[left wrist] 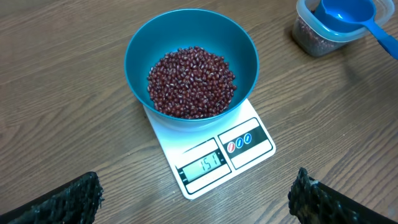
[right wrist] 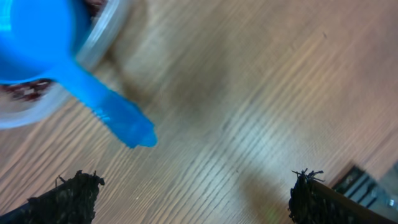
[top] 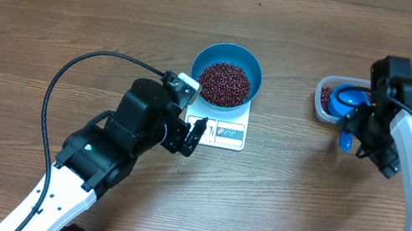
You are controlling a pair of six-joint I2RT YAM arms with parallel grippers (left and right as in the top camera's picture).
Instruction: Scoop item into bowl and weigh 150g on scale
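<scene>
Beans (left wrist: 191,83): small dark red-brown ovals, loose heap in the bowl's bottom.
Bowl (left wrist: 143,43): round, deep, bright blue; upright on the scale.
Scale (left wrist: 249,146): flat white square; front display reads 157.

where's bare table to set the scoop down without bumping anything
Bare wood between the scale and the tub, and the far strip beyond the bowl. Crowded: left claw at the scale, right claw by the scoop.
</scene>
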